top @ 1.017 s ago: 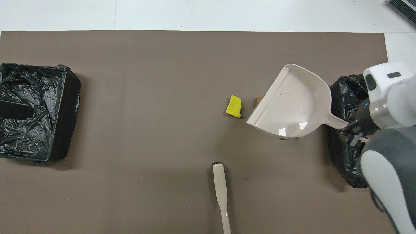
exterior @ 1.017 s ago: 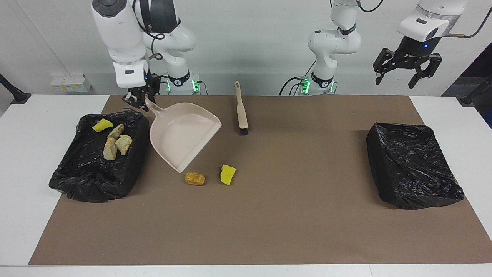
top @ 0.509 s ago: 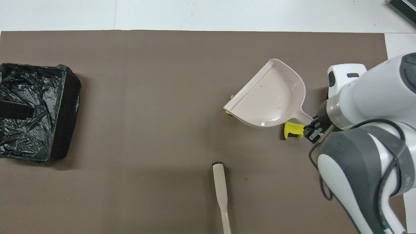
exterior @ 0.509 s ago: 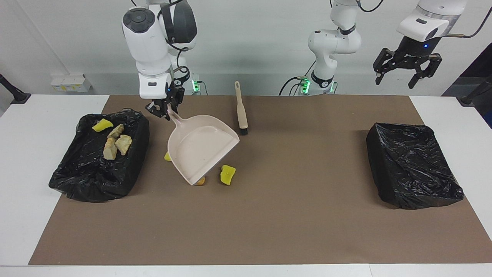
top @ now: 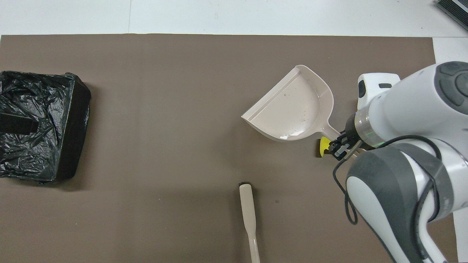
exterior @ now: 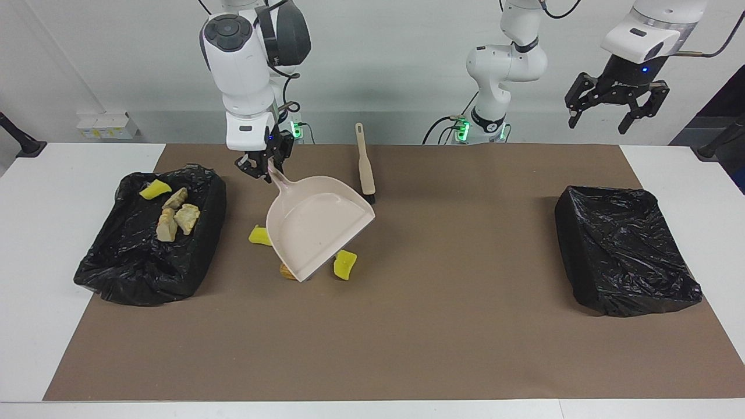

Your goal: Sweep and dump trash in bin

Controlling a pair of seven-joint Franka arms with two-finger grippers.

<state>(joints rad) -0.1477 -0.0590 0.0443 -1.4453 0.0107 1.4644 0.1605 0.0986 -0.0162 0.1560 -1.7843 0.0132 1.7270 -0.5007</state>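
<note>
right gripper (exterior: 260,169): clamped on dustpan (exterior: 317,224) handle, pan held raised | yellow sponge chunks (exterior: 344,264) and brown lump seen under dustpan edges

dustpan (exterior: 317,224): smooth beige plastic, slight gloss
bin liners (exterior: 625,250): crinkled glossy black plastic
mat (exterior: 436,326): matt brown paper
sponge chunk (exterior: 344,265): porous yellow foam
</note>
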